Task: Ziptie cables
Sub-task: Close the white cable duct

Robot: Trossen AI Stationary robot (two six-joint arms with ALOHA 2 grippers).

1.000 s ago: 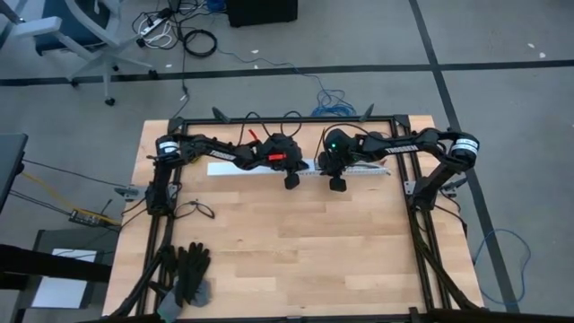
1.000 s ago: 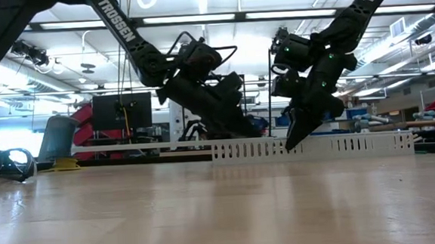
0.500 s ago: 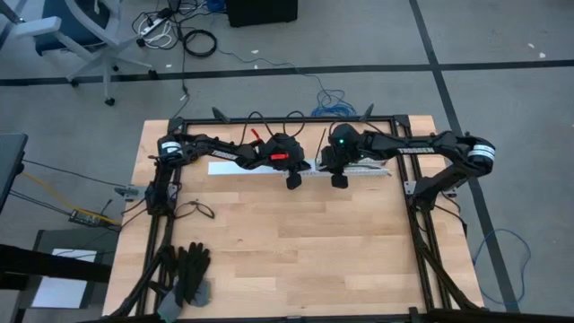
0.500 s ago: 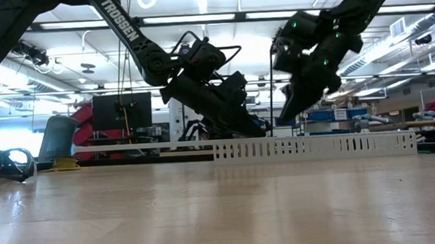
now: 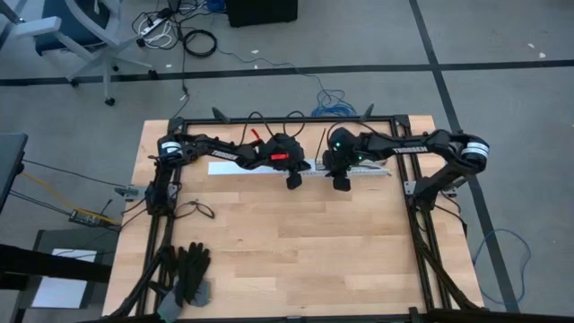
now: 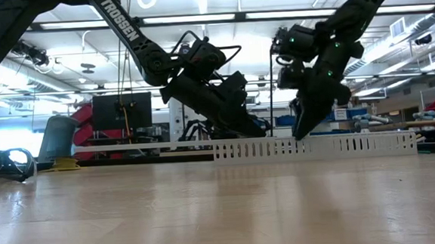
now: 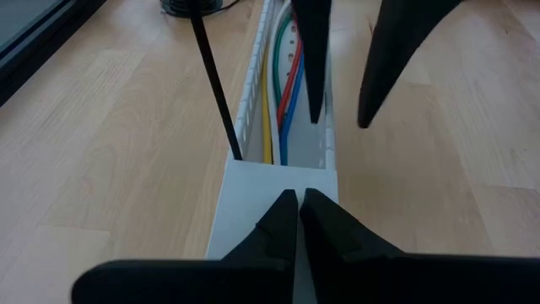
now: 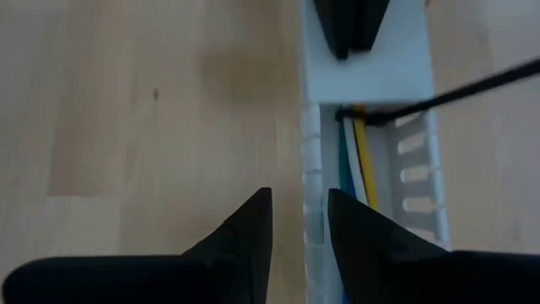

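Wood tabletop [image 5: 287, 242], 12 o'clock edge: right fingers [image 6: 303, 132] dropped back onto channel [image 7: 278, 181], now narrowly parted around wall; left fingers [image 7: 297, 203] shut; cables [image 7: 283, 93] untied.

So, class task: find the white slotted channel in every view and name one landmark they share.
High view: white slotted channel at the table's far side, under both arms.
Low view: long strip across the background.
Left wrist view: runs ahead, holding the cables.
Right wrist view: beside the fingers.
Shared landmark: the black ziptie.
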